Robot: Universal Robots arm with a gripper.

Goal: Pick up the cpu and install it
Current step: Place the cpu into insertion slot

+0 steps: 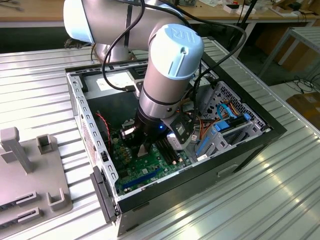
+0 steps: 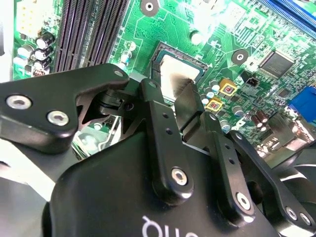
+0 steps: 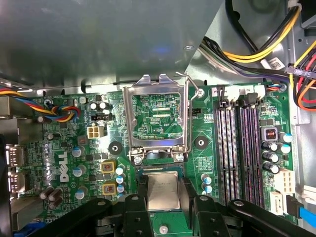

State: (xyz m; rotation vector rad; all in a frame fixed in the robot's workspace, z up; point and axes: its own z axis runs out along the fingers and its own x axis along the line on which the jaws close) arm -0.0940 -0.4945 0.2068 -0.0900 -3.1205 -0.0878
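Note:
The cpu point(image 3: 163, 191) is a pale silvery square chip lying flat in the socket point(image 3: 157, 169) on the green motherboard point(image 3: 59, 148). In both wrist views my gripper point(image 3: 163, 183) stands over it with a black finger against each of two opposite sides, shut on the cpu point(image 2: 174, 73). The fingers point(image 2: 151, 98) reach down to the socket's dark frame point(image 2: 163, 49). The socket's metal load plate point(image 3: 158, 116) is flipped open and stands up just beyond the chip. In the exterior view the arm's wrist point(image 1: 160, 100) reaches down into the open computer case, with the gripper point(image 1: 143, 149) low over the board.
Dark memory slots point(image 3: 237, 148) run beside the socket. Bundled coloured cables point(image 3: 266, 47) hang near the case wall. The case's metal rim point(image 1: 82, 115) surrounds the arm. A drive cage with blue rails point(image 1: 225, 132) sits at the exterior view's right, a grey fixture point(image 1: 30, 170) at its left.

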